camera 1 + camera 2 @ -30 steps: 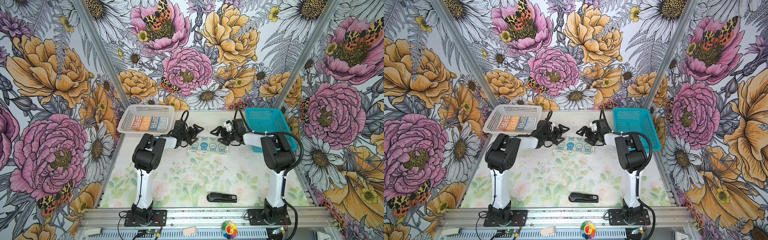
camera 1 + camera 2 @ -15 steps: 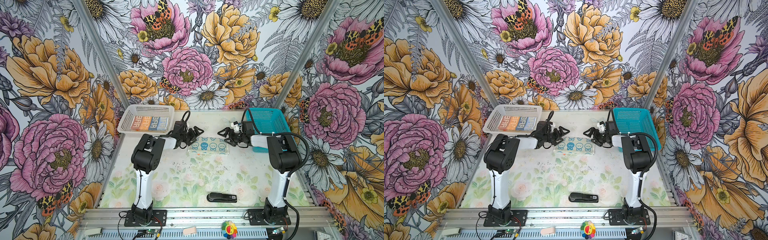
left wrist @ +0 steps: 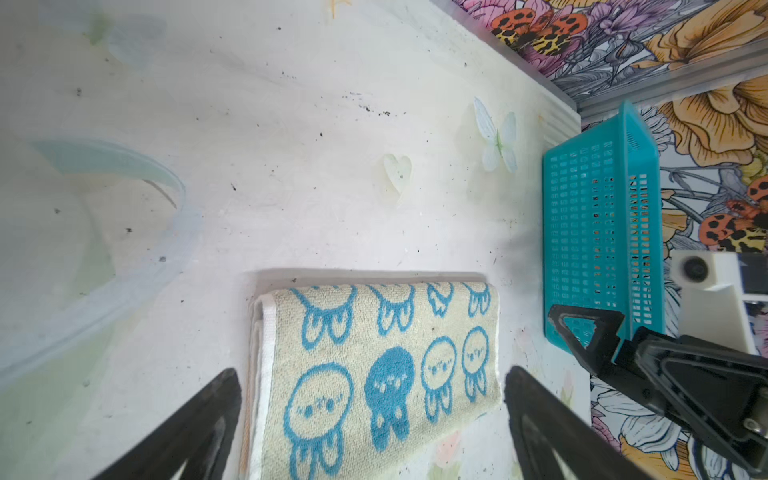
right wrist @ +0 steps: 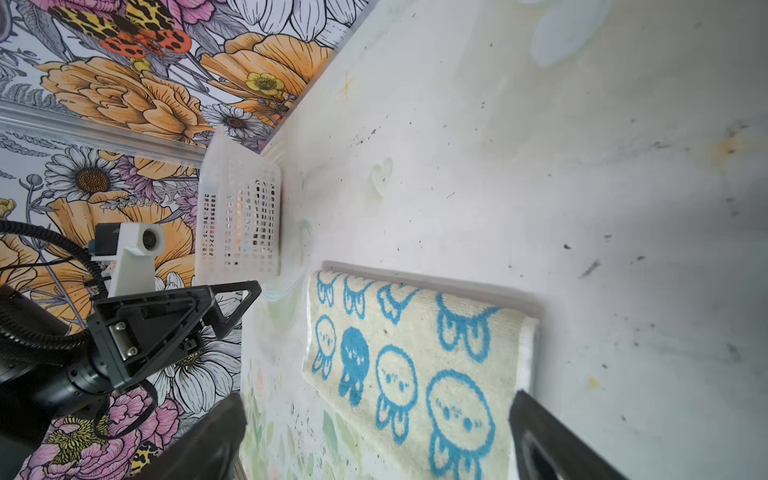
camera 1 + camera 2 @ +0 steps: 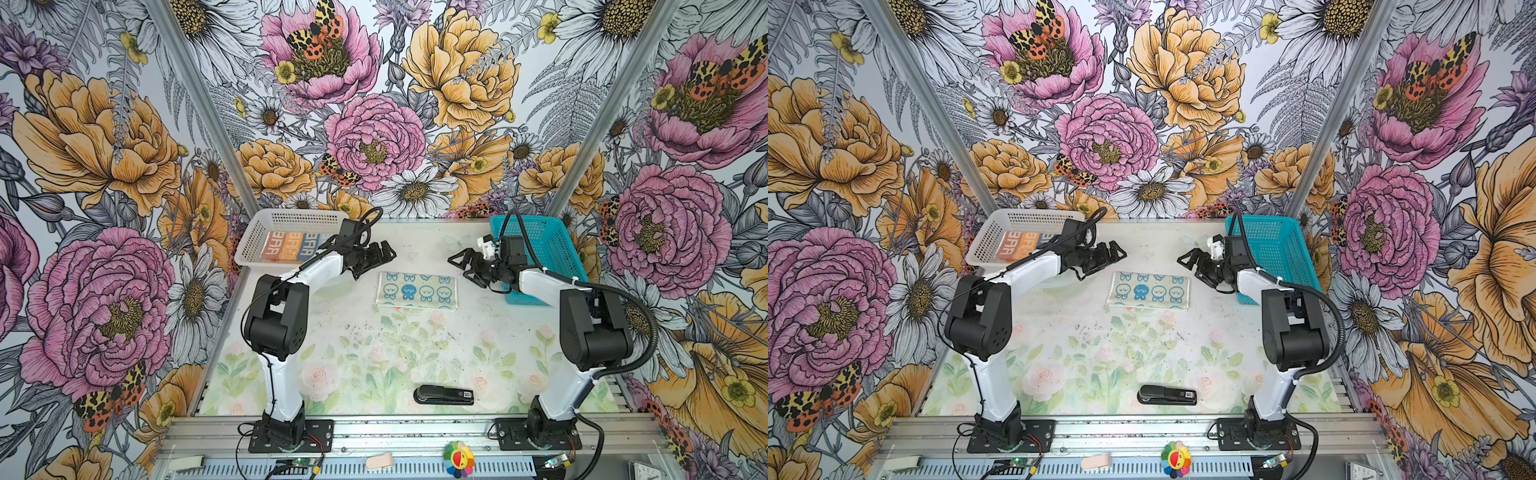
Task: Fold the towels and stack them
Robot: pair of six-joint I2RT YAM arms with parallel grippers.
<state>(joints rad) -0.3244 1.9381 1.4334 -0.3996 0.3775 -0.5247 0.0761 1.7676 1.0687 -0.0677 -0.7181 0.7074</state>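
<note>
A folded cream towel [image 5: 417,291] [image 5: 1149,291] with blue bunny prints lies flat on the table at mid-back. It also shows between the fingers in both wrist views [image 3: 374,324] [image 4: 415,332]. My left gripper [image 5: 384,253] [image 5: 1115,253] [image 3: 372,372] hovers open off the towel's left end, holding nothing. My right gripper [image 5: 461,266] [image 5: 1190,264] [image 4: 378,398] hovers open off its right end, also holding nothing. More towels [image 5: 291,246] [image 5: 1019,246] with "RABBIT" lettering in orange and blue lie folded in the white basket.
The white basket [image 5: 291,216] stands at the back left and a teal basket [image 5: 540,232] at the back right, just behind my right wrist. A black stapler [image 5: 444,395] lies near the front edge. Patterned walls close in three sides.
My right gripper has drawn back to the right, away from the folded towel and toward the teal basket. The left gripper has drawn back to the left, and the towel has hardly moved.
</note>
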